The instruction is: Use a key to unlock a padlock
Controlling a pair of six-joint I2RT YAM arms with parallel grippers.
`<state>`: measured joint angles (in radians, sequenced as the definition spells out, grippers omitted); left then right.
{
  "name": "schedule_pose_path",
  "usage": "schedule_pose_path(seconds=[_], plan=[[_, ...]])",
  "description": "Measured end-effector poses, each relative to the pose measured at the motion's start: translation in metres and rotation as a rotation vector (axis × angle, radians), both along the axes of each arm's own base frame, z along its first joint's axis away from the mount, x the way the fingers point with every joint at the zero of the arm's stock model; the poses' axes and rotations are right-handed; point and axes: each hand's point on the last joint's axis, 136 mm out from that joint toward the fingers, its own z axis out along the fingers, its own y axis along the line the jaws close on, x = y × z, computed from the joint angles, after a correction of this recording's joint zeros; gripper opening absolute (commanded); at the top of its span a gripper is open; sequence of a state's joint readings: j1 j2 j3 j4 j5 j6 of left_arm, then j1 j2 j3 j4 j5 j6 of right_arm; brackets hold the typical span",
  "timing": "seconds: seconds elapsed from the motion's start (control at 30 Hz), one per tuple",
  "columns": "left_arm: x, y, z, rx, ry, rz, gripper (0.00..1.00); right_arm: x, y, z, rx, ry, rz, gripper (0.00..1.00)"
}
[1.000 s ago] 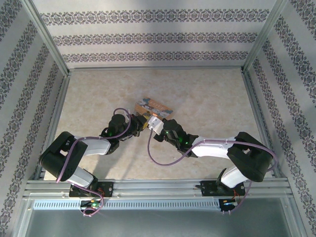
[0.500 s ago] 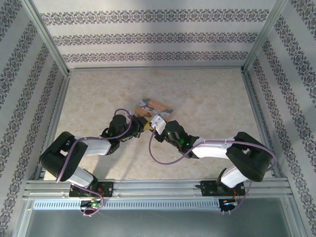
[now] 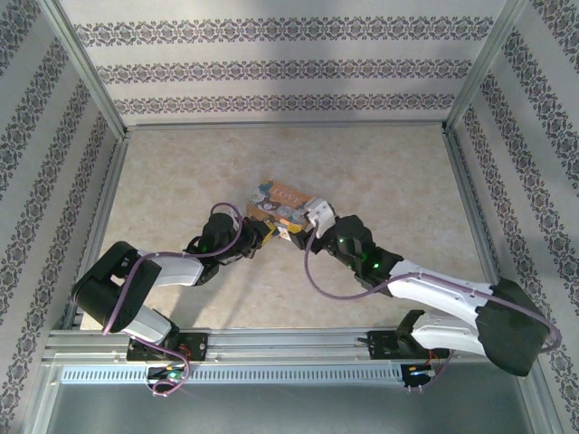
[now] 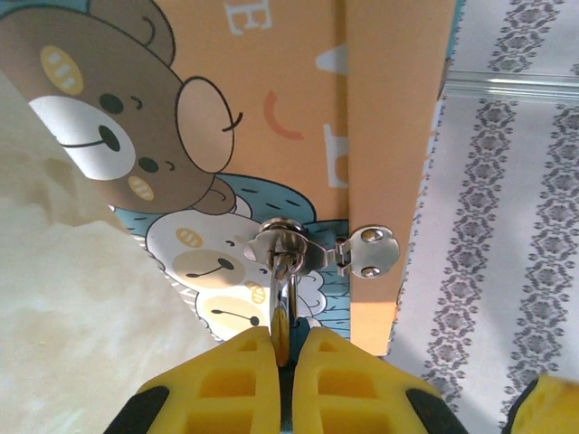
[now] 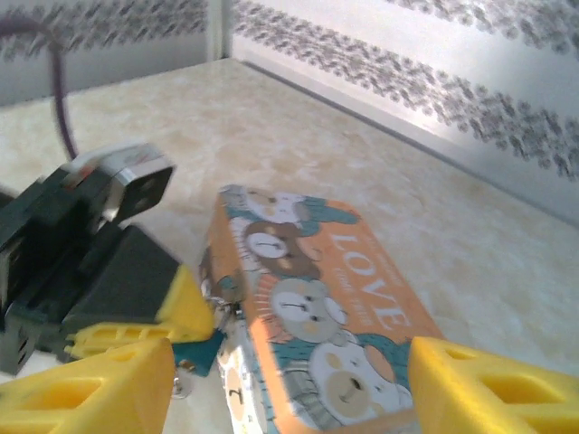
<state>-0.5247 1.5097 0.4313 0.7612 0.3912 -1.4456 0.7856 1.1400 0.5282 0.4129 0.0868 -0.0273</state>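
Rail (image 3: 289,347): metal bar across the near edge. Both arm bases are bolted to it, one left and one right.
Left arm (image 3: 154,271): reaches from the near left toward mid-table, with a purple cable looping along it.
Right arm (image 3: 443,294): reaches from the near right toward mid-table. Its wrist is just right of the box.
Left gripper (image 4: 283,342): yellow fingers pressed together, clamped on the padlock's blue body at the near left of the box.
Right gripper (image 5: 289,362): yellow fingers wide apart, gripping nothing, one on each side of the box's near end. Whether they touch the box cannot be told.
Padlock (image 4: 284,303): hangs at the box's near left side, between the two grippers. Its silvery shackle passes through the latch's loop and runs down to the body in the left fingers' pinch. In the right wrist view a small blue piece, part of the body, sits just beside the left finger.
Silvery bit (image 5: 181,391): just under that blue piece and blurred. Whether it is the key cannot be told.
Latch (image 4: 366,252): shiny metal hasp on the box's orange side.
Box (image 3: 282,197): flat and orange-sided, with a bear print and "LOVE" on the lid. It lies mid-table with the lid shut, just beyond both grippers.
Table (image 3: 389,172): pale marbled top.
Walls (image 3: 289,68): white with dark patterned bands on the left, right and far sides.
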Motion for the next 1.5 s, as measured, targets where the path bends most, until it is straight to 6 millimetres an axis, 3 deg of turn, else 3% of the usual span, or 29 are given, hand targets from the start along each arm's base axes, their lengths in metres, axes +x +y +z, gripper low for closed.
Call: schedule_pose_path(seconds=[0.1, 0.2, 0.37, 0.53, 0.8, 1.1, 1.5], plan=[[-0.005, 0.003, -0.010, 0.040, 0.015, -0.011, 0.00, 0.009, -0.019, -0.008, 0.053, 0.124, -0.051, 0.83], [-0.009, 0.006, -0.020, 0.077, 0.031, -0.022, 0.00, 0.013, -0.024, -0.016, 0.087, 0.239, -0.076, 0.84], [-0.013, 0.008, -0.029, 0.113, 0.037, -0.033, 0.00, 0.018, -0.006, -0.017, 0.139, 0.376, -0.051, 0.84], [-0.013, 0.007, -0.040, 0.123, 0.038, -0.045, 0.00, 0.031, 0.015, -0.026, 0.187, 0.520, -0.054, 0.76], [-0.007, 0.001, -0.043, 0.097, -0.004, -0.051, 0.04, 0.045, 0.031, -0.059, 0.239, 0.731, -0.109, 0.73], [-0.008, 0.002, -0.048, 0.102, 0.003, -0.050, 0.28, 0.044, 0.031, -0.083, 0.219, 0.821, -0.152, 0.75], [-0.012, 0.004, -0.055, 0.118, 0.031, -0.053, 0.31, 0.049, 0.035, -0.082, 0.216, 0.826, -0.154, 0.76]])
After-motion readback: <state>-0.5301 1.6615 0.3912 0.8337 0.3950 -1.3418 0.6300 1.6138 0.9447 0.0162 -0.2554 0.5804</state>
